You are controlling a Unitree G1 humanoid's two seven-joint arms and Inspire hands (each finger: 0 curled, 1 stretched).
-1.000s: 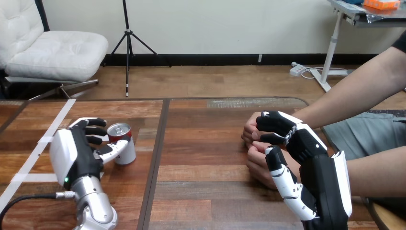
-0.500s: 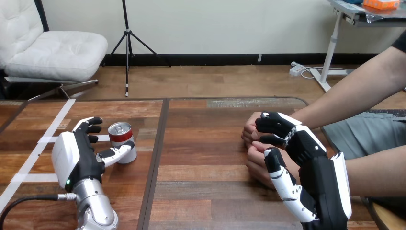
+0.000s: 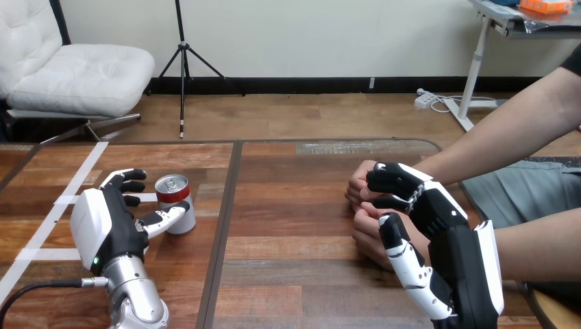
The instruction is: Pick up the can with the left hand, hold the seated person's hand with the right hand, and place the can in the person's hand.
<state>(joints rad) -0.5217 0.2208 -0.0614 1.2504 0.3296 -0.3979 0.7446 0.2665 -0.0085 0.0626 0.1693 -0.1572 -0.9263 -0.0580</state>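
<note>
The wooden table [image 3: 301, 226] is laid in reddish-brown planks of mixed tone. A dark seam [image 3: 224, 219] runs from its far edge toward the near edge, splitting the top into a left and a right part. On the left part a long strip of white tape [image 3: 41, 229] slants across the boards (two shorter strips cross it), and a pale scuffed patch [image 3: 356, 147] lies along the right part's far edge.
</note>
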